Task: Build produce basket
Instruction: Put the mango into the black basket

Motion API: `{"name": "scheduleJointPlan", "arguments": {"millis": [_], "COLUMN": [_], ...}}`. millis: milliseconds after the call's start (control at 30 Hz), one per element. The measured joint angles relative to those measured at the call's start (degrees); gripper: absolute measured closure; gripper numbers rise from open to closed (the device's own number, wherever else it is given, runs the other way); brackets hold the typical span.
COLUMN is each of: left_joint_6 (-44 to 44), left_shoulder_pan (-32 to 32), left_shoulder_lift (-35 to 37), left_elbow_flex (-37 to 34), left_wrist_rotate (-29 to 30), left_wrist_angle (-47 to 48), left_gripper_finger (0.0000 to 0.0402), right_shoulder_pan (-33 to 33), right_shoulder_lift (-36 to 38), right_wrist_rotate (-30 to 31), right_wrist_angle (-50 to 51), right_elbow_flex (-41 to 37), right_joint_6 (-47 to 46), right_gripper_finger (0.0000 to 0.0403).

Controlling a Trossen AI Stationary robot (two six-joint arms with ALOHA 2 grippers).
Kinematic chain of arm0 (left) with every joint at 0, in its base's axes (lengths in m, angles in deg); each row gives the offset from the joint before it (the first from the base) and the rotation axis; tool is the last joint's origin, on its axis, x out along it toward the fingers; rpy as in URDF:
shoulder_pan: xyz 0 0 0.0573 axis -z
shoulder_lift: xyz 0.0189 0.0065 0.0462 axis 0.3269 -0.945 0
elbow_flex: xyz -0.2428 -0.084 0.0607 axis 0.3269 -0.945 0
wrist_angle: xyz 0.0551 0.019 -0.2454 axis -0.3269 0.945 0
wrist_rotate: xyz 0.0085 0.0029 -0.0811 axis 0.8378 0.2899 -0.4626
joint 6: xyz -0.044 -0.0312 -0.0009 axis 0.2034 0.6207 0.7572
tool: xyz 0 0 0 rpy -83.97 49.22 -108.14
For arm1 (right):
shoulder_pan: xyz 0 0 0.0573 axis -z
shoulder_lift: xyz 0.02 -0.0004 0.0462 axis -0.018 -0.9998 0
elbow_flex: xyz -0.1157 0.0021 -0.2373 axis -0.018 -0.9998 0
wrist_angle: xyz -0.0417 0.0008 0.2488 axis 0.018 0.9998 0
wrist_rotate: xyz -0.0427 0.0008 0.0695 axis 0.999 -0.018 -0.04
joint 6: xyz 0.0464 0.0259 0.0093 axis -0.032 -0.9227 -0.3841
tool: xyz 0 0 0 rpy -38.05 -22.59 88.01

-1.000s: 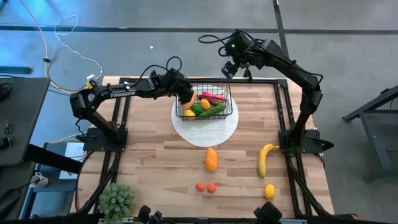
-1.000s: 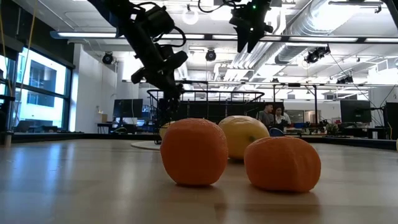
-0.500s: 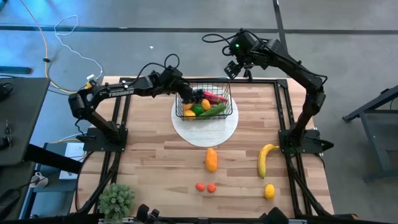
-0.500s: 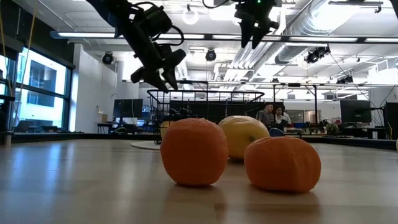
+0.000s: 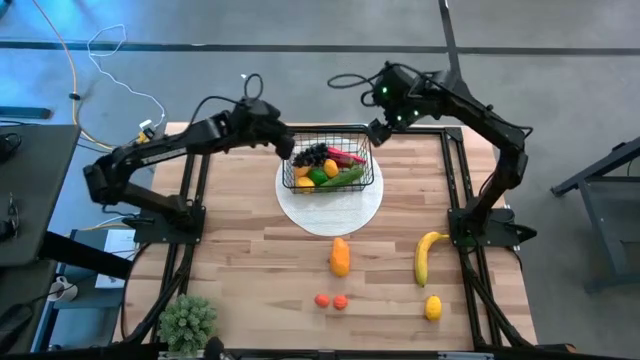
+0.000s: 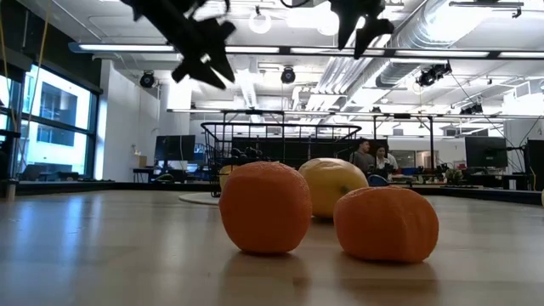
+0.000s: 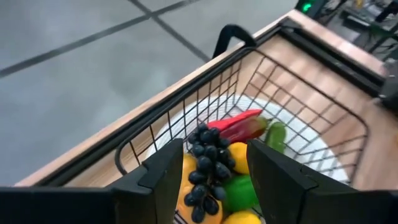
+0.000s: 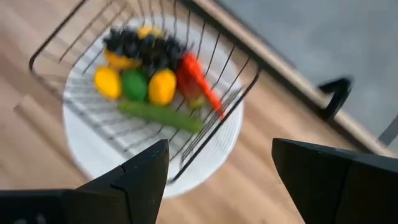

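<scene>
The black wire-mesh basket (image 5: pixel 328 165) stands on a round white plate (image 5: pixel 331 208) near the table's far edge. It holds dark grapes (image 7: pixel 205 163), a red chilli (image 7: pixel 239 126), a cucumber (image 8: pixel 160 116), a lime and yellow pieces. My left gripper (image 5: pixel 288 148) hangs open above the basket's far left corner, with the grapes showing between its fingers (image 7: pixel 214 165). My right gripper (image 5: pixel 380 130) hovers open and high off the basket's far right corner (image 8: pixel 217 162). More produce lies on the table: an orange-yellow fruit (image 5: pixel 340 256), two small orange pieces (image 5: pixel 321 299), a banana (image 5: pixel 428 256) and a lemon (image 5: pixel 433 307).
A spiky green potted plant (image 5: pixel 188 322) stands at the near left corner. Bare wood lies between the plate and the loose fruit. The low view shows the two orange pieces (image 6: pixel 265 206) close up, with the basket (image 6: pixel 280 144) behind them. People stand far off in the room beyond.
My left gripper has risen out of the basket's left side and drawn back toward the table's far left. The grapes now lie in the basket where it was. My right gripper has drifted a little toward the basket's far right corner.
</scene>
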Motion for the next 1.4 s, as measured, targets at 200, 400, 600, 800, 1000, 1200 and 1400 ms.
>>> {"name": "scheduleJointPlan", "arguments": {"millis": [200, 400, 600, 800, 1000, 1200, 1400], "left_joint_6": [-1.93, -4.41, -7.44, -7.91, -7.89, -8.02, -9.39], "left_shoulder_pan": [0.11, 0.11, 0.11, 0.11, 0.11, 0.11, 0.11], "left_shoulder_lift": [7.16, 12.02, 13.82, 13.87, 13.87, 13.87, 13.85], "left_elbow_flex": [0.0, 0.0, 0.0, 0.0, -0.02, -0.02, -0.02], "left_wrist_rotate": [-0.7, -0.69, -0.63, -0.65, -0.65, -0.68, -0.68], "left_wrist_angle": [5.6, 9.91, 13.64, 16.52, 17.45, 18.0, 18.74], "left_gripper_finger": [0.0236, 0.0238, 0.0236, 0.0236, 0.0238, 0.0236, 0.0238], "right_shoulder_pan": [-6.75, -14.82, -22.07, -28.11, -33.52, -37.2, -39.34], "right_shoulder_lift": [0.0, 0.0, 0.09, 0.09, 0.02, 0.0, 0.0], "right_wrist_rotate": [-0.09, 3.1, 6.64, 6.13, 5.33, 3.57, 2.13], "right_wrist_angle": [4.72, 4.74, 4.73, 3.15, -9.51, -27.37, -37.83], "right_elbow_flex": [0.0, -0.03, -5.42, -11.92, -18.95, -27.5, -35.36], "right_joint_6": [-9.57, -19.65, -31.96, -46.18, -56.7, -62.53, -69.9], "right_gripper_finger": [0.0137, 0.0137, 0.0137, 0.0137, 0.0137, 0.0137, 0.0137]}}
